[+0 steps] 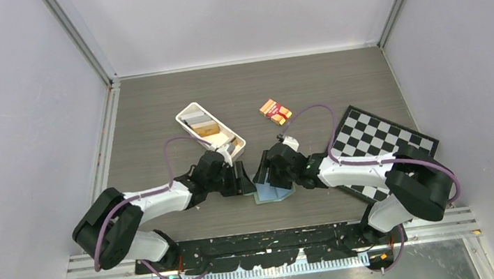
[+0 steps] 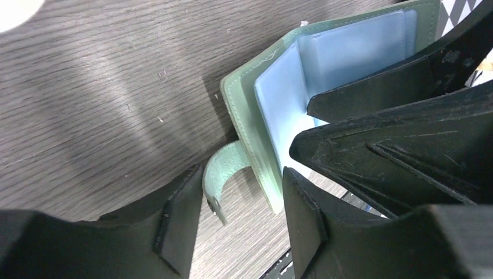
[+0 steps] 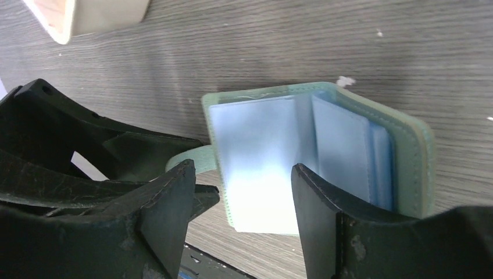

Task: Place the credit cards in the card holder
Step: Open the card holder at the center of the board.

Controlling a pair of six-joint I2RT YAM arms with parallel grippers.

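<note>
Grey wood-grain table (image 1: 155, 101); plain white walls (image 1: 237, 14); aluminium corner posts (image 1: 79, 39).

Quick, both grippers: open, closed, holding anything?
Left gripper: open, straddling the card holder at its clasp tab, gripping nothing.
Right gripper: open over the open card holder, holding nothing.

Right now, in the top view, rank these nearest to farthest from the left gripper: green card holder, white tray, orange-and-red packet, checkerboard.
From the left gripper:
1. At its fingertips, just right: sage-green folding card holder.
2. Behind, slightly left: long white rectangular tray.
3. Farther back, to the right: orange-and-red banded packet.
4. Far right: black-and-white checkerboard mat.
</note>
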